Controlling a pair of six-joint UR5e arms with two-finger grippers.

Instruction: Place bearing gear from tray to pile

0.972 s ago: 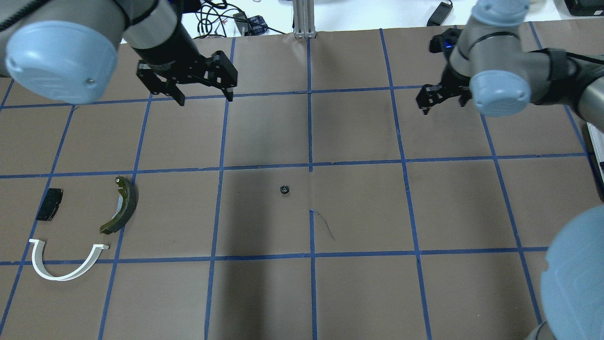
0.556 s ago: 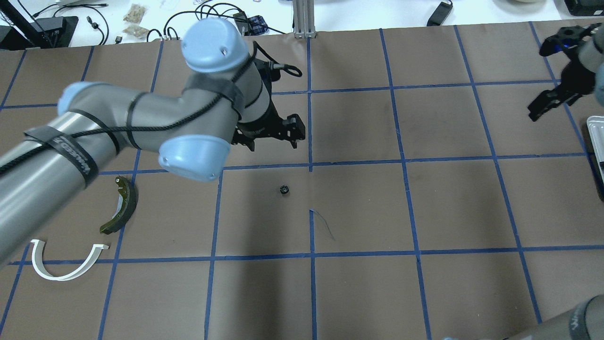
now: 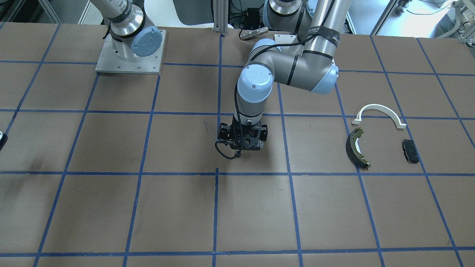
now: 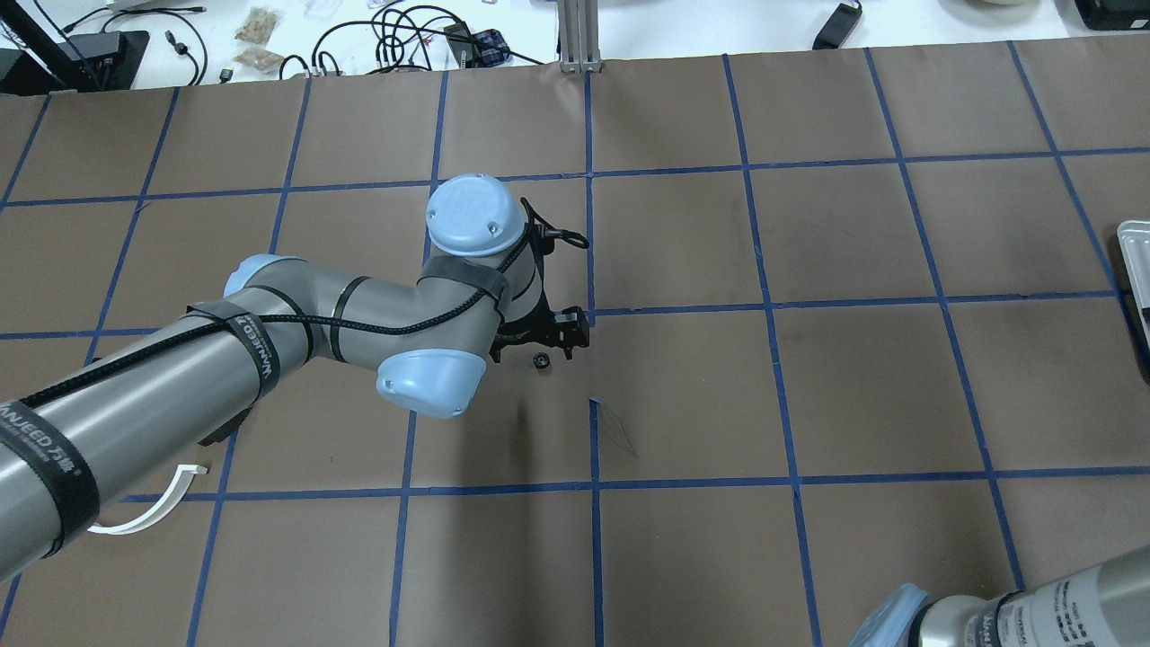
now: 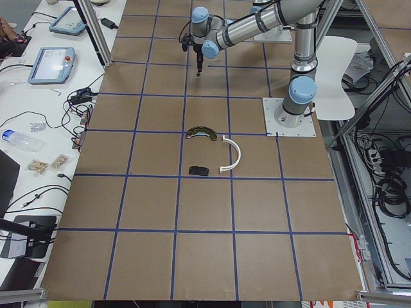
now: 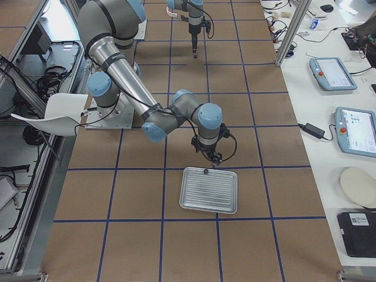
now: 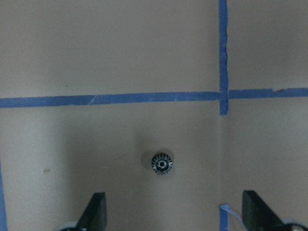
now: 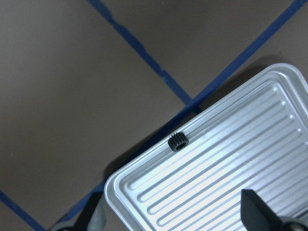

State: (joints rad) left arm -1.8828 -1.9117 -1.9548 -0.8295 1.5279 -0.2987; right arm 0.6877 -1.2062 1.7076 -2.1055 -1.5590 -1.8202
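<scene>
A small black bearing gear (image 4: 541, 361) lies on the brown table mat near the centre; it also shows in the left wrist view (image 7: 162, 164). My left gripper (image 4: 539, 343) hangs open just above it, fingers (image 7: 95, 211) apart on either side. A second small black gear (image 8: 178, 142) lies at the near rim of the ribbed metal tray (image 8: 231, 163). My right gripper (image 6: 212, 158) is open above that tray edge. The pile is at the table's left: white half-ring arc (image 3: 378, 111), brake shoe (image 3: 357, 147), black pad (image 3: 410, 151).
The tray (image 6: 210, 189) lies at the table's right end, only its edge (image 4: 1134, 261) showing in the overhead view. My left arm (image 4: 269, 341) covers most of the pile there; the arc's end (image 4: 171, 499) shows. Blue tape lines grid the mat.
My left arm swung from the far left to the centre and came down over the gear on the mat. My right arm left the overhead view to the right.
</scene>
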